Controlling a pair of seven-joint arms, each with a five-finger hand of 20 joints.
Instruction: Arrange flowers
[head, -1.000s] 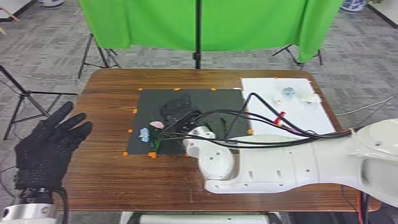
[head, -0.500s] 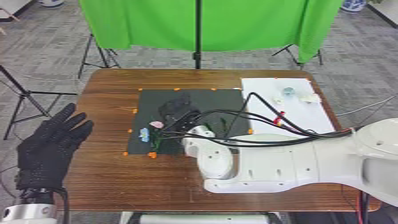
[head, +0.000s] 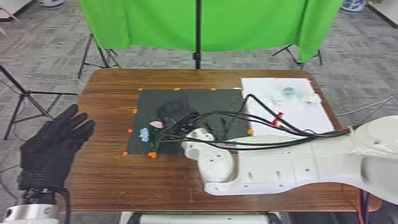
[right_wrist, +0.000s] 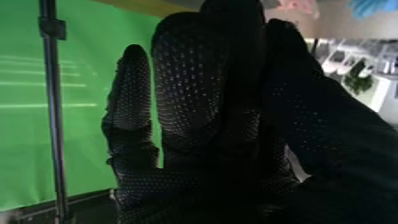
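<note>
From where I stand, the right hand (head: 178, 110) is low over the dark mat (head: 151, 100) on the brown tabletop (head: 107, 175), its fingers mostly straight and close together, the thumb leaning in near them. I cannot tell whether anything is caught between them. Just beside that hand, on the robot's left side of it, are the pink flower (head: 157, 124) and, a little farther left and nearer the robot, the blue flower (head: 144, 135), both on the mat, with green stems (head: 155, 144) next to them. The left hand (head: 46, 152) hangs at the left edge of the tabletop, partly open, fingers close together and holding nothing. To the right, a white sheet (head: 306, 117) bears a small clear bluish cup (head: 288, 91) and a red item (head: 279, 118).
</note>
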